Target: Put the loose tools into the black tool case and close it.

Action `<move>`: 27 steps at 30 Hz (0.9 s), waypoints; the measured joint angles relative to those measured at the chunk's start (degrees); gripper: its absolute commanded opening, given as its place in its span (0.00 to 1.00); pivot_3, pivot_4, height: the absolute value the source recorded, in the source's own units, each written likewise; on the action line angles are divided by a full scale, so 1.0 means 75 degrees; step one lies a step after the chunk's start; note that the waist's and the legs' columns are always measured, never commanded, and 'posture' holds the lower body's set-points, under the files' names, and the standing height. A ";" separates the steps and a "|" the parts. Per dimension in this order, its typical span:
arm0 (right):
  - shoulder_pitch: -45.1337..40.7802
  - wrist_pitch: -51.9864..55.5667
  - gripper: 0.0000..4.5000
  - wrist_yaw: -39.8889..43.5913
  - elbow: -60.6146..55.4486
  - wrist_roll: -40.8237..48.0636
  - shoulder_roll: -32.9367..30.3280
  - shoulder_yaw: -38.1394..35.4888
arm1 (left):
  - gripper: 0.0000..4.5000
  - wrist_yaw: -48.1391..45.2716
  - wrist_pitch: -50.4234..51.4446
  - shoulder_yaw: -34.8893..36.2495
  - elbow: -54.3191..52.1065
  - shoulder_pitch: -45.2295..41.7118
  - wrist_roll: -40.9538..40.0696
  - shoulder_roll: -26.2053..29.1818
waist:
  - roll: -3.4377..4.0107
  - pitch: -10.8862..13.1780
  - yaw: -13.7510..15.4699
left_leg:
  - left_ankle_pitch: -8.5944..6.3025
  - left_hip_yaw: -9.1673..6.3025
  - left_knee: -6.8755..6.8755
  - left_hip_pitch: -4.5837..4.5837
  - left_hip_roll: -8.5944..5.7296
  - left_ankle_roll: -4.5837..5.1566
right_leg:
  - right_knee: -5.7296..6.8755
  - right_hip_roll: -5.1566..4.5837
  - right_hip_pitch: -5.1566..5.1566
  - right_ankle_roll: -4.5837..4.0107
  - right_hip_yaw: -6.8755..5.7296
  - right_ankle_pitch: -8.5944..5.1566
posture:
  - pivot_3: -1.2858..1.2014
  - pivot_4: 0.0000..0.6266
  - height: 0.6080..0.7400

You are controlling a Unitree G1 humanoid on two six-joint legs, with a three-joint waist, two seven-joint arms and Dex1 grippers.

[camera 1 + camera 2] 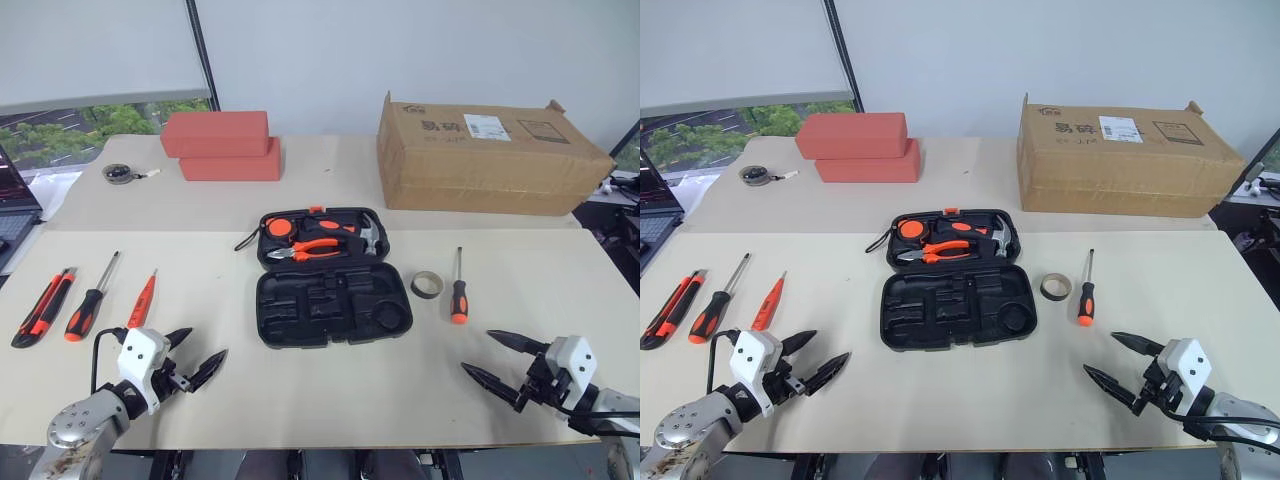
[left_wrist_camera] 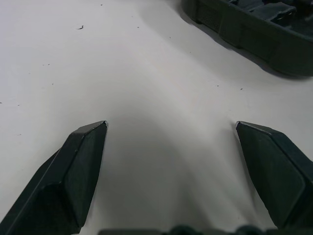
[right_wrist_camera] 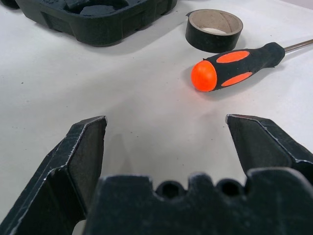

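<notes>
The black tool case [image 1: 290, 330] lies open mid-table; its far half holds orange-handled pliers and a hammer, and the near half's recesses are bare. To its left lie a utility knife [image 1: 45, 306], a screwdriver [image 1: 90, 303] and a slim orange tester screwdriver [image 1: 142, 300]. Right of the case sit a dark tape roll [image 1: 427, 285] and a second screwdriver [image 1: 458, 290], also seen in the right wrist view as screwdriver [image 3: 237, 63] and roll [image 3: 214, 29]. My left gripper [image 1: 205, 345] hovers open near the front left edge, my right gripper [image 1: 477, 351] open at the front right; both hold nothing.
A cardboard box [image 1: 485, 155] stands at the back right and two stacked red blocks [image 1: 220, 145] at the back left. A small round tape measure [image 1: 122, 174] lies left of the blocks. A laptop's corner [image 1: 12, 215] shows at the far left.
</notes>
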 measured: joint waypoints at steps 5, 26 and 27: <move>-0.0142 0.0000 1.00 0.0023 0.0127 0.0002 -0.0046 0.0002 | 1.00 0.0009 0.0001 0.0000 -0.0004 0.0011 -0.0031 -0.0043 | 0.0000 0.0000 -0.0002 | 0.0000 0.0001 0.0001 0.0001 0.0000 0.0000 | 0.0000 0.0000 0.0001 0.0000 0.0001 0.0000 | 0.52 0.24 0.79; -0.2664 0.2236 1.00 0.0182 -0.2732 0.1129 -0.0181 0.1646 | 1.00 0.0653 0.1158 0.2392 0.1083 -0.2168 -0.1674 0.0930 | -0.0041 0.0023 -0.0097 | 0.0014 -0.0012 0.0002 0.0001 0.0016 -0.0020 | 0.0027 0.0041 0.0004 0.0043 -0.0003 0.0026 | 0.52 0.24 0.79; -0.2891 0.2380 1.00 0.0101 -0.2894 0.1129 -0.0068 0.1924 | 1.00 0.0740 0.1265 0.2526 0.1350 -0.2265 -0.1649 0.1103 | -0.0044 0.0025 -0.0095 | 0.0014 -0.0011 -0.0001 -0.0009 0.0014 -0.0020 | 0.0026 0.0046 0.0002 0.0043 -0.0005 0.0026 | 0.52 0.24 0.79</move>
